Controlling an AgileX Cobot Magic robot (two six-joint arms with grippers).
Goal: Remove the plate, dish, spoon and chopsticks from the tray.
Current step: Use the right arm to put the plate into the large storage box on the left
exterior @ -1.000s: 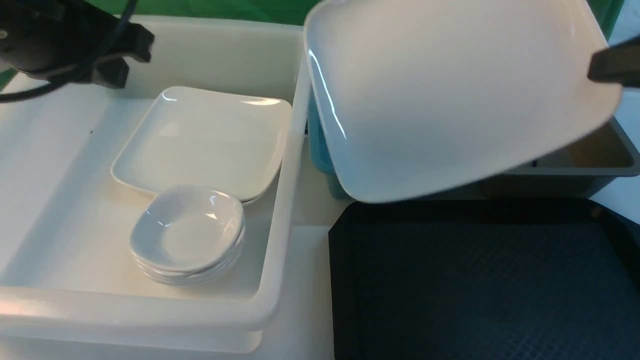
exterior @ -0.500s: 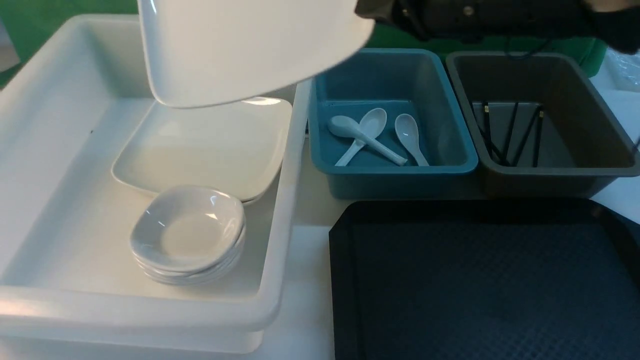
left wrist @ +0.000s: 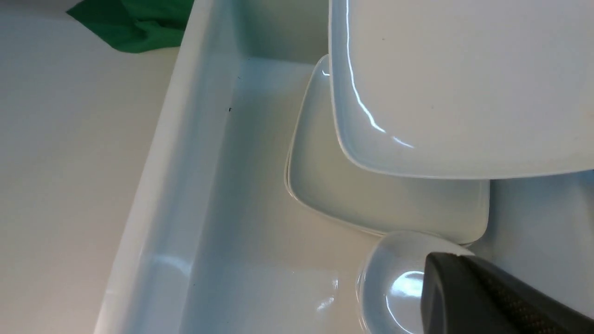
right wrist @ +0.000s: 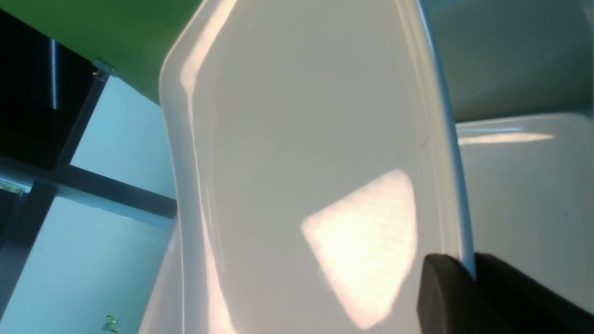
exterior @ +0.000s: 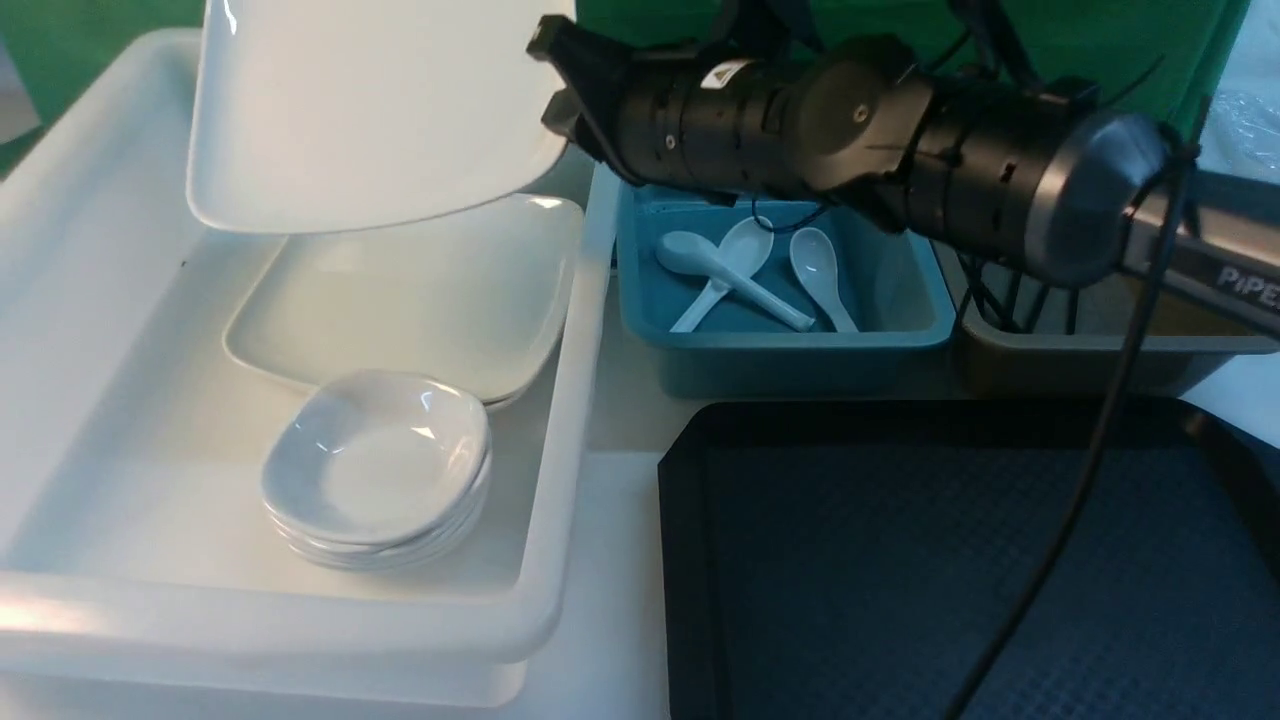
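**Front view.** The plate (exterior: 370, 110) hangs in the upper left of the frame, tilted, with its near edge low over the white tub (exterior: 560, 400). The right fingers (exterior: 556, 50) are pinched onto its right rim, and the right arm (exterior: 880, 140) stretches in from the right edge. Directly below lies a matching plate stack (exterior: 400, 300), and a pile of small dishes (exterior: 375, 470) sits in front of it. The tray (exterior: 900, 560), lower right, shows a bare floor. The spoons (exterior: 740, 270) lie in the blue tub (exterior: 780, 350), and the chopsticks (exterior: 985, 300) show in the brown tub (exterior: 1090, 355). This is probably the last item to go. It should be levelled before it comes down, so that its corner does not strike first.

**Left wrist view.** The plate (left wrist: 464, 83) fills the upper right and overlaps the plate stack (left wrist: 371, 195) without yet squaring with it. A small shift to match the outlines would help, keeping clear of the small dishes (left wrist: 394, 287). Both of the left fingers (left wrist: 487, 297) show, at the lower right. They are closed together, and nothing is seen in them.

**Right wrist view.** The right fingers (right wrist: 445, 297) clamp only the thin rim at the lower right. With so narrow a hold on glossy ware, the descent should be slow. Let go only once the plate (right wrist: 301, 139) rests on the stack.
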